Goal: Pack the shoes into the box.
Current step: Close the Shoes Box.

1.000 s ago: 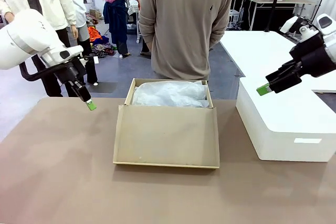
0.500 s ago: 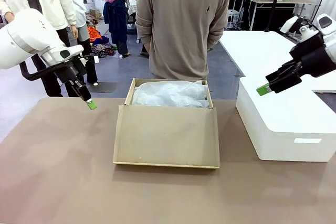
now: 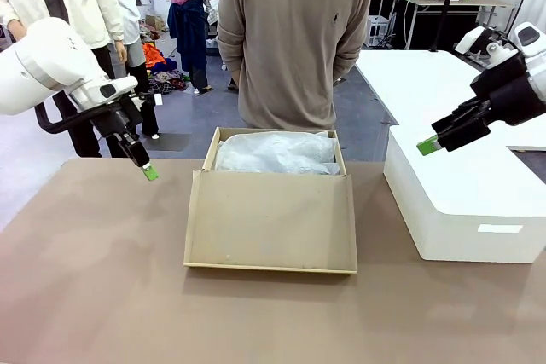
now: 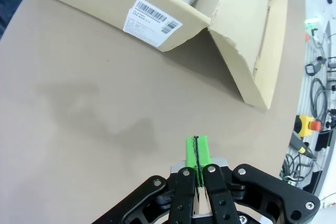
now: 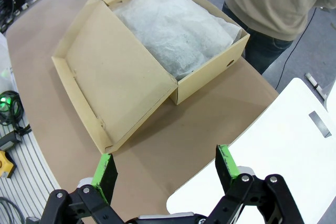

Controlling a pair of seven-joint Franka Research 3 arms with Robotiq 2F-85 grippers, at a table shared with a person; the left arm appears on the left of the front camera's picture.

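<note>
We find the box [image 3: 271, 198] in the centre of the frame in the front view, sitting on the brown worktop [image 3: 94, 279] with its flap lid folded down toward us and white tissue paper [image 3: 275, 153] filling the tray at the far side; we can make out no shoes on the worktop, and the paper hides whatever may lie under it. The left claw [image 3: 149, 171] hangs at middle left, its green pads pressed together on nothing, just off the box's left wall and above the worktop. The right claw [image 3: 431, 144] sits at middle right with its jaws spread wide and empty, above the big white box [image 3: 461, 202] and well apart from the cardboard one. A person in a beige sweater [image 3: 294, 40] stands just behind the box at top centre. The risks, as we judge them: the open lid lies across our near approach, so a low reach could catch and drag the box; a shoe pushed in carelessly could bunch the tissue; and the person's closeness means a handover could bring the claws near hands.
</note>
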